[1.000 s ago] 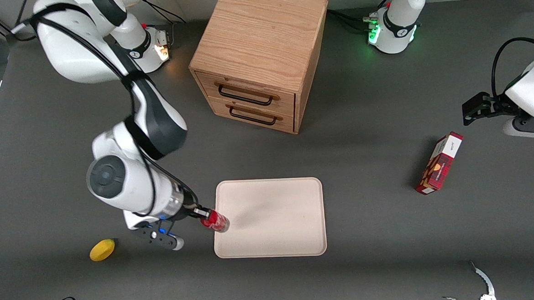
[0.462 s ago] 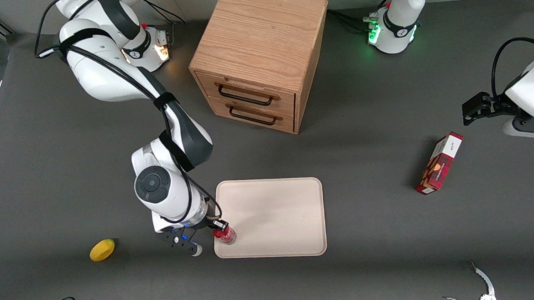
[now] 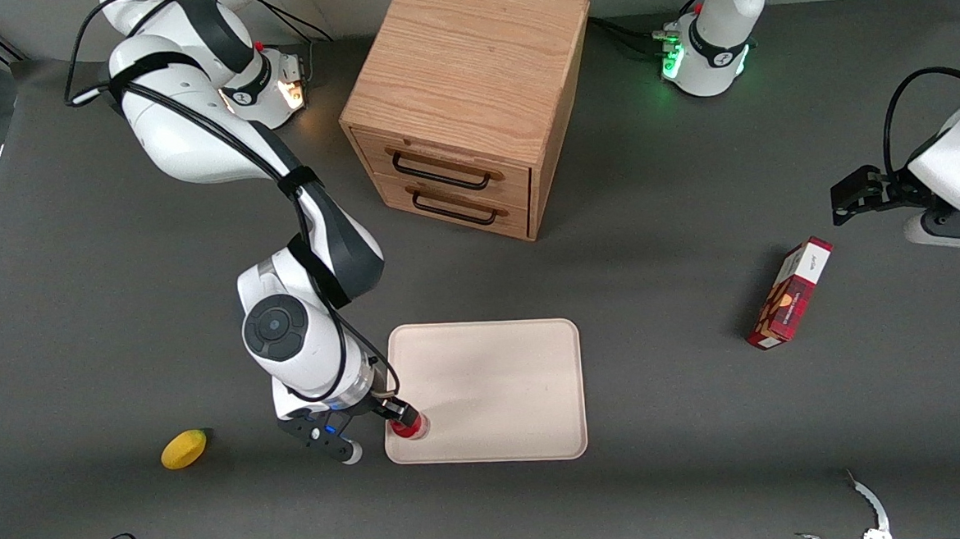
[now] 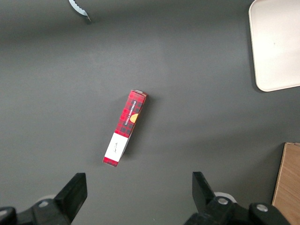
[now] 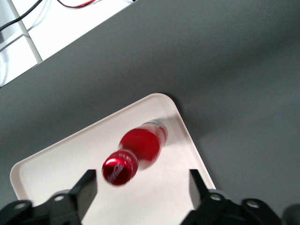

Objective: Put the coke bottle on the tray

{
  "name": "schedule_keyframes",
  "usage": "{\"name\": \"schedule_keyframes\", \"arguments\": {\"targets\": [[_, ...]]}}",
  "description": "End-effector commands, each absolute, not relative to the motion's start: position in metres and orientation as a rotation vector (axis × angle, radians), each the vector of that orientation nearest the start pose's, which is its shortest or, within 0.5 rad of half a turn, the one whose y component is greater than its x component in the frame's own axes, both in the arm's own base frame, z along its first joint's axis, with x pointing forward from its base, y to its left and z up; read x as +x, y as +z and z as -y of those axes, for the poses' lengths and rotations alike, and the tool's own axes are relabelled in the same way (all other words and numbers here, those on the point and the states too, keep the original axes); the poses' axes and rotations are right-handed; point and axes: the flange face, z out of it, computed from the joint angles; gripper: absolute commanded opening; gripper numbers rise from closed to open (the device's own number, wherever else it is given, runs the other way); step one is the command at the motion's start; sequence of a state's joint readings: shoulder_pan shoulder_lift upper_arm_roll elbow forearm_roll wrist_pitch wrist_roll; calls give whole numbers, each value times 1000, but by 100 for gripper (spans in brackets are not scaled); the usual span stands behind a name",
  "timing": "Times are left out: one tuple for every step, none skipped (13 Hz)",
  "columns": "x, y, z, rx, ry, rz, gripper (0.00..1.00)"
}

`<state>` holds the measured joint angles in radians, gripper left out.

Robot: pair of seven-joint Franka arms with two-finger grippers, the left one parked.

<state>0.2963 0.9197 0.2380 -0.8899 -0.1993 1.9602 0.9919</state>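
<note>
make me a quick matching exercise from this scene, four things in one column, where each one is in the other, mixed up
Things:
1. coke bottle
2. lemon
3. red carton
4. gripper

Places:
A. lying on the table toward the parked arm's end
B. open, above the bottle's cap
C. on the tray, in a corner near the front camera
D. on the table toward the working arm's end, off the tray

Pairs: 1-C, 2-D, 3-A, 4-B

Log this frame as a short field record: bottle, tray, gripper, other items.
coke bottle: standing on the tray, in the corner nearest the front camera at the working arm's end
tray: flat on the table, in front of the drawer cabinet
gripper: open, above the bottle, fingers apart from it
other items: red carton, yellow fruit
</note>
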Motion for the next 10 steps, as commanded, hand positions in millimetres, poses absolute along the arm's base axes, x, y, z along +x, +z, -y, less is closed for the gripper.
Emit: {"name": "schedule_keyframes", "arguments": {"targets": [[691,479,-312,-2999,-164,-685,100],[674,515,-294,-3038,-156,-644,100],[655,546,-274,-3060,-158,-604,100],[632,567,-253,-3111,-149,-520,100],[610,583,-233,-3153,-142,-445,100],[587,596,-212,-3171,-94,-382,100],[567,608,-188,-3177,-51,-353,100],[550,615,-163,-3185,-39,-335,100],[536,612,-143,-3200,-16,-301,100],[523,612,-119,-3191,3,-281,100]]}}
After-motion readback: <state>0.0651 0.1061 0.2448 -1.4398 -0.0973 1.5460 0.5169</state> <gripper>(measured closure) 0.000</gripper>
